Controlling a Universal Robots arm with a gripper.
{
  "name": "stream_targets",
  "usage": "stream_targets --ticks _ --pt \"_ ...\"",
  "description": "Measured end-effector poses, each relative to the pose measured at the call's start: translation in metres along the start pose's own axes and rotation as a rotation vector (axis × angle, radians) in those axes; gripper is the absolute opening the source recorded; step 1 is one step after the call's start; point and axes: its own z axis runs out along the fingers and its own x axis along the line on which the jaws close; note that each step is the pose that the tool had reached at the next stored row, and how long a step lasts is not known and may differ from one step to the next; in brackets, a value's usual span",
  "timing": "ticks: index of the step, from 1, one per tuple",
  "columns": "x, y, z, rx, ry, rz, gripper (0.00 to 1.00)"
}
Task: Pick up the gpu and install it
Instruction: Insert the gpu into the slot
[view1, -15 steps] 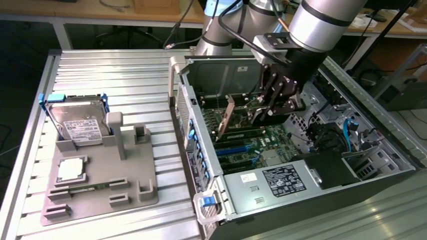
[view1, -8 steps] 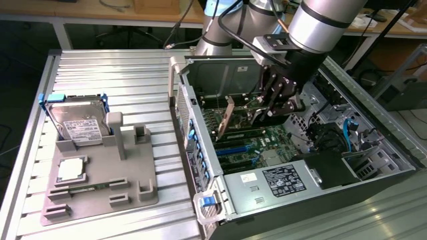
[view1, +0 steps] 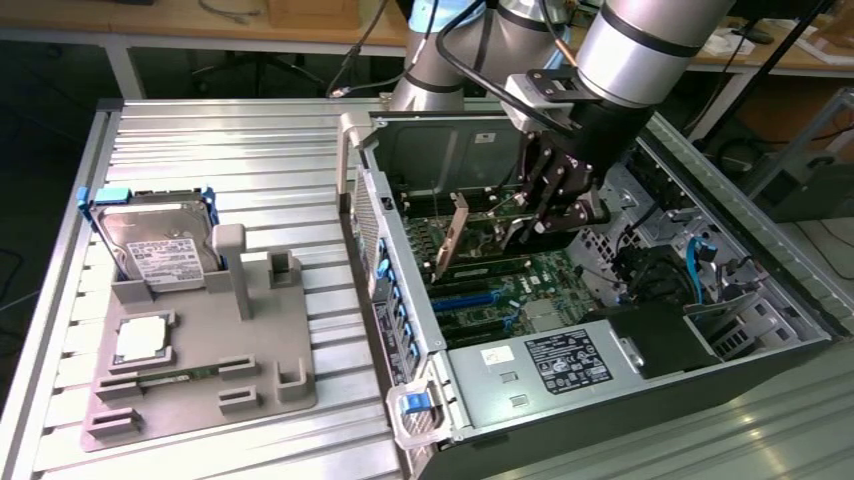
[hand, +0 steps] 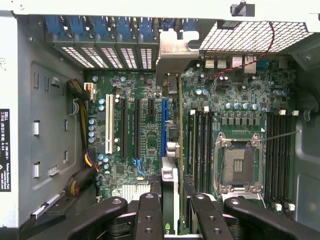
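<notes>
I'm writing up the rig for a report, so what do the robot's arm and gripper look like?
The arm is made of thick silver-grey tube sections with black bands at the joints, plus a light blue cap near the top. A black cable loops along it. The gripper is matte black, built from hinged metal links with round screw heads on its fingers. No markings are readable on either.

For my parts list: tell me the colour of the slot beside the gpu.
Blue slot, beside the gpu; wrist view.
</notes>
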Motion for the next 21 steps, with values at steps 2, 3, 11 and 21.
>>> stream_targets --ticks 2,3,11,21 --pt "0.0 0.0 0.0 0.0 0.0 0.0 0.27" --pt "0.0 0.0 0.0 0.0 0.0 0.0 0.27" --pt "0.0 0.0 0.0 0.0 0.0 0.0 0.27" --pt "0.0001 -0.0001 0.0017 0.0003 -0.0003 0.004 0.27"
